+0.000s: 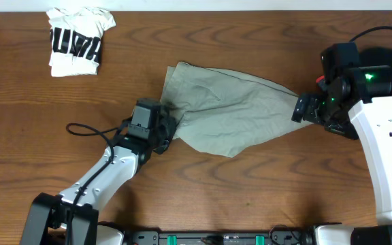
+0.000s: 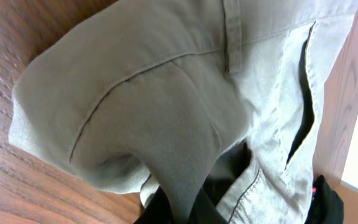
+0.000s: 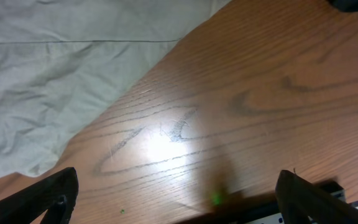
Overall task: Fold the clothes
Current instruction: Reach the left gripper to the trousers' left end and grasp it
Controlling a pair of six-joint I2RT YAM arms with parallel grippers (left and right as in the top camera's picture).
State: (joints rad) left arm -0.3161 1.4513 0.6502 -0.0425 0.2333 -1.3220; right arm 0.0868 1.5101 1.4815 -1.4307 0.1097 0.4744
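Note:
The pale khaki shorts lie spread across the middle of the table, tapering to a point on the right. My left gripper is shut on the shorts' left edge. The left wrist view shows a fold of the cloth pinched between the black fingers, with a pocket slit and seams above. My right gripper is at the shorts' right tip. In the right wrist view its jaws are wide open over bare wood, and the shorts lie at the upper left, not between the fingers.
A white tee with black print lies folded at the far left corner of the wooden table. The left arm's black cable trails on the table. The right arm's base stands at the front edge, right of the middle.

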